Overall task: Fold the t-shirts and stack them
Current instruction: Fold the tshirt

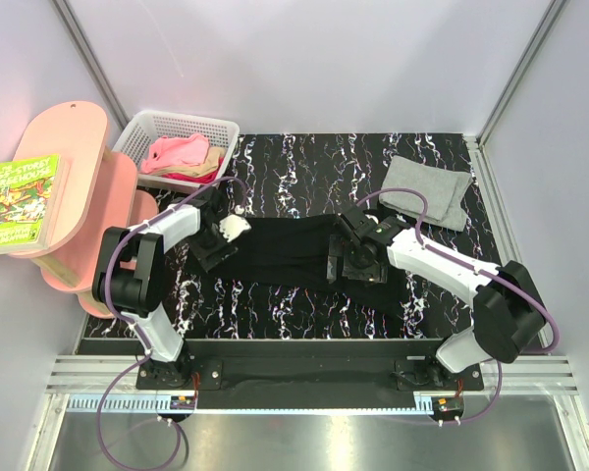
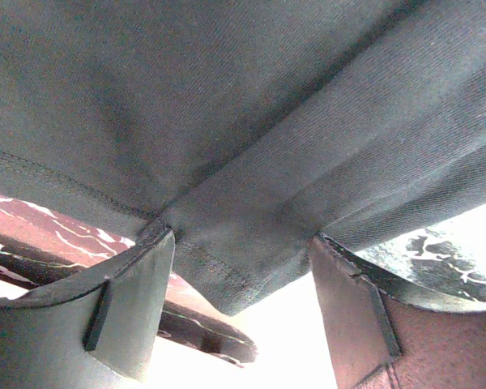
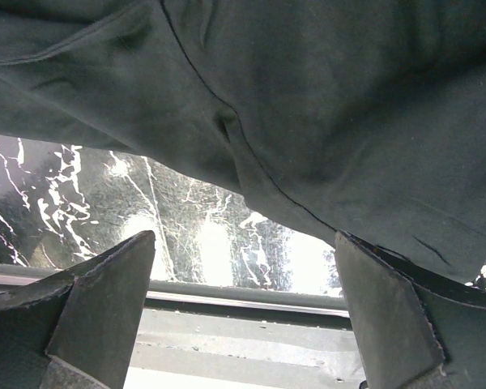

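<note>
Step in hand, as judged: folding the black cloth t-shirt [image 1: 285,250]. It is lying stretched out as a long band across the middle of the black white-veined table [image 1: 304,162], between the two arms.

Left end effector [image 1: 219,243] is sitting at the shirt's left end, centre-left of the top view. Its fingers [image 2: 134,300] are standing apart in the wrist view, with a hemmed fold of black cloth hanging into the gap, not pinched.

Right end effector [image 1: 346,263] is hovering toward the shirt's right end, jaws standing fully wide. The cloth is lying just beyond the tips and nothing is held.

A folded light grey t-shirt [image 1: 427,191] is resting at upper right of the table. Pink, tan and red cloth is lying in the white plastic basket [image 1: 142,126] at upper left.

Next move, as judged: each end effector is needing to close on a matching edge, then both are lifting together and carrying it over evenly so the band is not skewing; stacking on the grey one is coming after
</note>
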Robot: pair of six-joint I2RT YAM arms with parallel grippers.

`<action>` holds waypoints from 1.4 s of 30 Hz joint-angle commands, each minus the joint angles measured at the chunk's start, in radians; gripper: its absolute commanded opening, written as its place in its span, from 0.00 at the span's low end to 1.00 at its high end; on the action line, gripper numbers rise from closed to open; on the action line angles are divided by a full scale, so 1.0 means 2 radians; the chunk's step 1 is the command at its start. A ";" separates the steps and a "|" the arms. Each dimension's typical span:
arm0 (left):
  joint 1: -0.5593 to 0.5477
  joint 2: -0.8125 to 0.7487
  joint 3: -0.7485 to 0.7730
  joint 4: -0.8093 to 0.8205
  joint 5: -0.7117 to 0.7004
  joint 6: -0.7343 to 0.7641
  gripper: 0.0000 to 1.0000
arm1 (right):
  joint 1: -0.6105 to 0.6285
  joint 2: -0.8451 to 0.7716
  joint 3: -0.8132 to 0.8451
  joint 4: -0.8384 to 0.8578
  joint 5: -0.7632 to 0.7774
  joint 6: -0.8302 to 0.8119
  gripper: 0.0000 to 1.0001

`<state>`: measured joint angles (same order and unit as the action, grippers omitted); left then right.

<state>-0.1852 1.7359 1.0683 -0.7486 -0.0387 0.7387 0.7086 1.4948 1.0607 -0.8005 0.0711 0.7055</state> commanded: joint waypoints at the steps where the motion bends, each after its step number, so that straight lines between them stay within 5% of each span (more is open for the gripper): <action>1: 0.001 -0.003 -0.004 0.029 -0.013 0.010 0.72 | -0.005 -0.019 0.000 0.002 0.016 0.008 1.00; 6: 0.002 0.005 0.004 0.028 -0.017 0.012 0.65 | -0.005 -0.021 -0.003 0.002 0.016 0.009 1.00; 10: 0.002 0.007 0.010 0.019 -0.017 0.016 0.44 | -0.005 -0.021 -0.006 0.002 0.015 0.011 1.00; 17: 0.002 0.010 0.023 -0.006 -0.017 0.018 0.30 | -0.005 -0.021 -0.009 0.004 0.013 0.010 1.00; 27: 0.002 0.008 0.042 -0.028 -0.013 0.016 0.20 | -0.005 -0.028 -0.028 0.005 0.010 0.013 1.00; 42: 0.001 0.003 0.069 -0.068 -0.011 0.020 0.21 | -0.005 -0.043 -0.085 0.008 -0.012 0.040 1.00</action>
<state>-0.1852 1.7515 1.1664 -0.8505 -0.0528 0.7631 0.7059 1.3861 0.8722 -0.8040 0.0414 0.7757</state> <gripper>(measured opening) 0.209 0.994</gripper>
